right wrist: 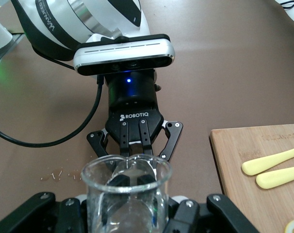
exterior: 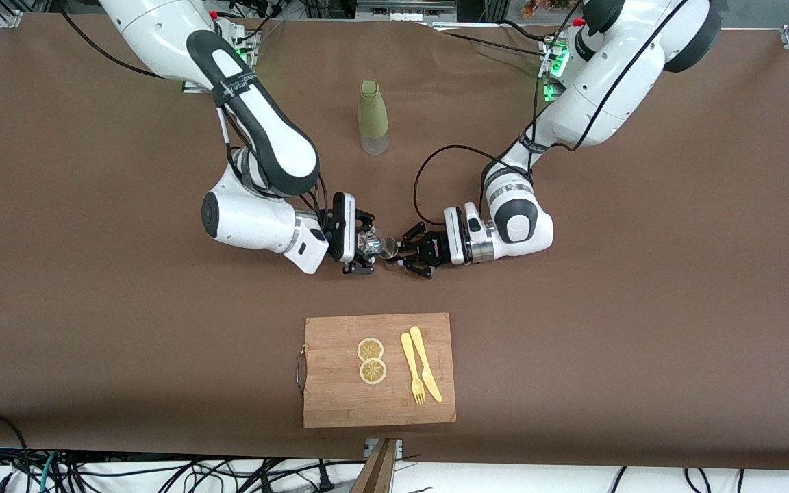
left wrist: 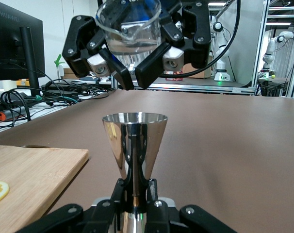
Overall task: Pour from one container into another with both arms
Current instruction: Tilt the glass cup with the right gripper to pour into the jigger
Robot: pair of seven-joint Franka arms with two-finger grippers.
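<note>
2 grippers meet mid-table, glass beaker over steel jigger.

The jigger's (left wrist: 134, 145) lower cone is hidden by the left gripper (left wrist: 135, 204) pinching its waist; its axis is upright. The right gripper (left wrist: 132, 68) clamps the beaker (left wrist: 129, 26), rim cut off, above it. Open brown table (exterior: 641, 308) surrounds them; the cutting board (exterior: 379, 404) lies nearer the camera.

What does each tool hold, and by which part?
Right tool holds a glass beaker by its lower body. Left tool holds a metal jigger by its narrow waist.
</note>
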